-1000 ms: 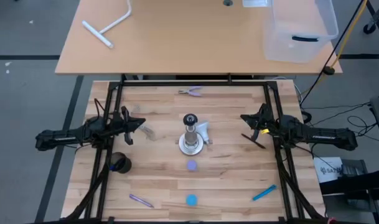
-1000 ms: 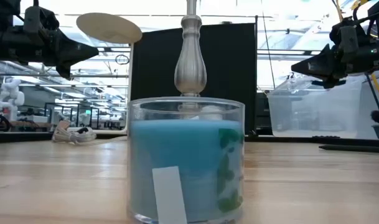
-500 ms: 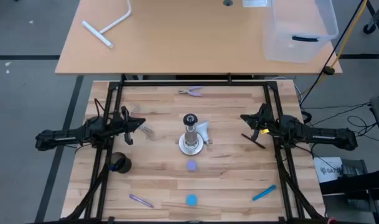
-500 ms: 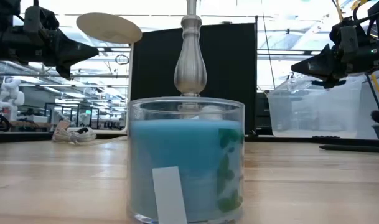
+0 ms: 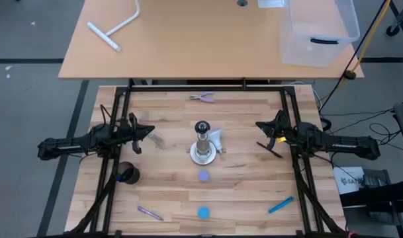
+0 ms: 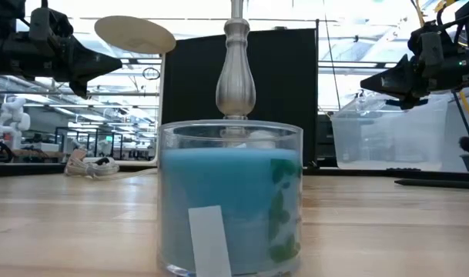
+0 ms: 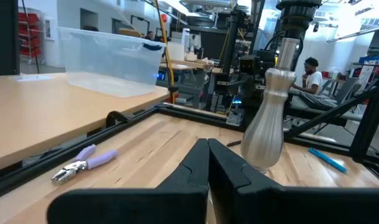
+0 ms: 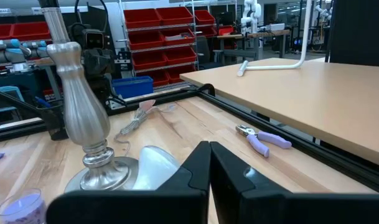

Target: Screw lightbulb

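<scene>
The lightbulb (image 5: 216, 140) lies on its side touching the silvery socket stand (image 5: 202, 146) mid-tabletop (image 5: 168, 172), with open wood between it and my closed left hand (image 5: 148, 131) and closed right hand (image 5: 259, 126).

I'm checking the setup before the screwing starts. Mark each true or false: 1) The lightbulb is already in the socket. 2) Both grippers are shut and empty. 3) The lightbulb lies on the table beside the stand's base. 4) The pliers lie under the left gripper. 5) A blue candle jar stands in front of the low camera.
1) False: the lightbulb lies on the table, and the stand has a bare black top.
2) True: left gripper and right gripper are shut, holding nothing.
3) True.
4) False: the pliers lie near the far edge, apart from both grippers.
5) True: the candle jar fills the foreground.
</scene>
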{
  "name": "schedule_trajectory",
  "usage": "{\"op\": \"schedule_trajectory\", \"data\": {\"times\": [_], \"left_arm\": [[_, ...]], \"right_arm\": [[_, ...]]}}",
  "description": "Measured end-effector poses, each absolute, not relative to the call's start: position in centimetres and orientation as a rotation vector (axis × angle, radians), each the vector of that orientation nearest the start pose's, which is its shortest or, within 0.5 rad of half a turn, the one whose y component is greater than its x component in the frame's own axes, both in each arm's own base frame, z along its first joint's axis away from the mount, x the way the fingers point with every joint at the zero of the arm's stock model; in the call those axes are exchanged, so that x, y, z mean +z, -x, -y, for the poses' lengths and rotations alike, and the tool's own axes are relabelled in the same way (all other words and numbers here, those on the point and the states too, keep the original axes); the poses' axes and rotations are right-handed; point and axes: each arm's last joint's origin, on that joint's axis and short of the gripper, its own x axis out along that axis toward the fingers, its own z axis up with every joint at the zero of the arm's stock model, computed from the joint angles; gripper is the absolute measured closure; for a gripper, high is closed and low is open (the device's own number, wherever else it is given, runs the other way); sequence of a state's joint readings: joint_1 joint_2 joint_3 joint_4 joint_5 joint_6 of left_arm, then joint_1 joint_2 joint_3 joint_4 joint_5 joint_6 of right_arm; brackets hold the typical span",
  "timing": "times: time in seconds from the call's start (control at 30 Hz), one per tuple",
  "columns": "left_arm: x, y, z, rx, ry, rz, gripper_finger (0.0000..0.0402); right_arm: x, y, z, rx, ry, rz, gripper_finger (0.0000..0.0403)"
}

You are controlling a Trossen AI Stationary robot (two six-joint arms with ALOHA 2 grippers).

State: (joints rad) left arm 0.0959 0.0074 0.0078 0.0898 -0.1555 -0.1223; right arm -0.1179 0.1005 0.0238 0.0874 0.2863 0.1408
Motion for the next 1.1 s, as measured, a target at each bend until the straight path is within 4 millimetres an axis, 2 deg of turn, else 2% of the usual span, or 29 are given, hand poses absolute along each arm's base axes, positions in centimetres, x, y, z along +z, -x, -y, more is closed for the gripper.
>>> {"op": "schedule_trajectory", "data": {"times": [0.07,0.2,0.23,0.37,0.43,0.73,0.9,1.1], "left_arm": [[17.4,-9.6,-1.4,0.245,0.124,0.106,0.0399],[17.4,-9.6,-1.4,0.245,0.124,0.106,0.0399],[17.4,-9.6,-1.4,0.245,0.124,0.106,0.0399],[17.4,-9.6,-1.4,0.245,0.124,0.106,0.0399],[17.4,-9.6,-1.4,0.245,0.124,0.106,0.0399],[17.4,-9.6,-1.4,0.245,0.124,0.105,0.0399],[17.4,-9.6,-1.4,0.245,0.124,0.106,0.0399],[17.4,-9.6,-1.4,0.245,0.124,0.105,0.0399]], "right_arm": [[17.4,-10.0,2.0,-0.395,-0.213,0.069,0.0403],[18.0,-10.0,2.0,-0.362,-0.519,0.193,0.0403],[18.5,-10.0,1.9,-0.323,-0.53,0.237,0.0403],[21.1,-9.8,1.3,-0.09,-0.347,0.383,0.0403],[22.9,-9.7,1.1,-0.056,-0.271,0.412,0.0403],[30.0,-11.5,1.4,-0.109,-0.082,0.186,0.0403],[31.7,-12.8,1.5,-0.1,-0.158,0.124,0.0403],[31.9,-13.7,1.6,-0.096,-0.243,0.123,0.0403]]}}
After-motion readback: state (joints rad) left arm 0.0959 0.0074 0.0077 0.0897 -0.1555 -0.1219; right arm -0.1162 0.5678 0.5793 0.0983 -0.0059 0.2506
